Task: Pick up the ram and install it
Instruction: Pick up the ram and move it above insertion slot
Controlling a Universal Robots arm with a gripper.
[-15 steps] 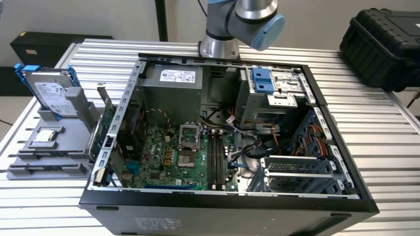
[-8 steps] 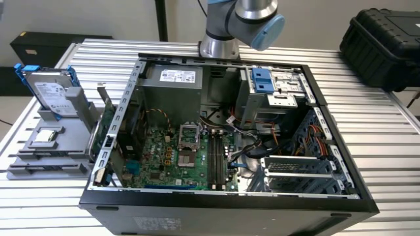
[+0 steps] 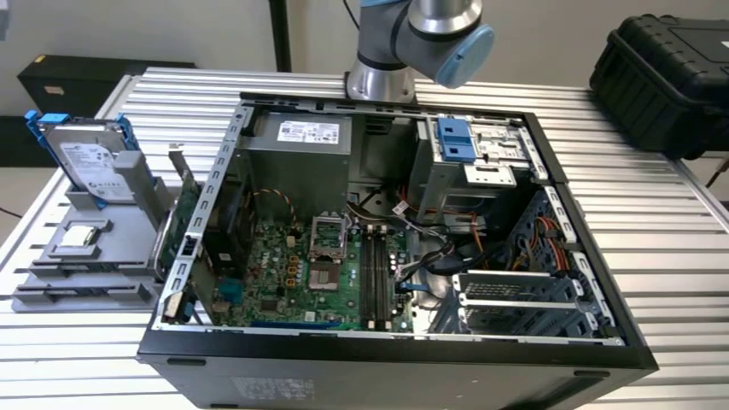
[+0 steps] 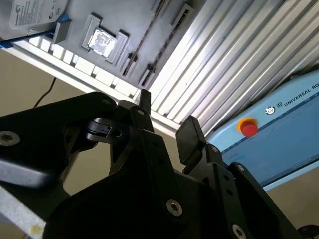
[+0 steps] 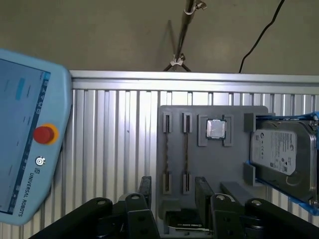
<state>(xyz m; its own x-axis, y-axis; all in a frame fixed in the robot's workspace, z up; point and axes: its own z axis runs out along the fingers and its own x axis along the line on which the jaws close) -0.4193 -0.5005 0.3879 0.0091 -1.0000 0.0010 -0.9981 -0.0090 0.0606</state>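
Observation:
My gripper [image 5: 173,189] [image 4: 167,112] hangs open high above the ribbed table, and its black fingers [image 5: 144,186] have nothing between them. Below it in the first wrist view lies a grey holder [image 5: 174,112] with two pairs of narrow slots. A thin dark strip [image 5: 167,154] [image 4: 144,40] runs edge-on along one pair and a second strip [image 5: 186,154] along the other. They look like ram sticks, but I cannot tell for sure. In the exterior view the holder [image 3: 102,248] stands to the left of the open computer case [image 3: 399,346], whose long memory slots [image 3: 373,273] sit mid-board.
On the holder are a silver hard drive in a blue frame [image 5: 279,149] [image 3: 85,158], a processor chip [image 5: 216,128] [image 3: 78,237] and a green expansion card [image 3: 183,222]. A light-blue teach pendant [image 5: 25,144] [image 4: 279,124] lies on the table. A black carry case [image 3: 667,73] stands at the exterior view's right.

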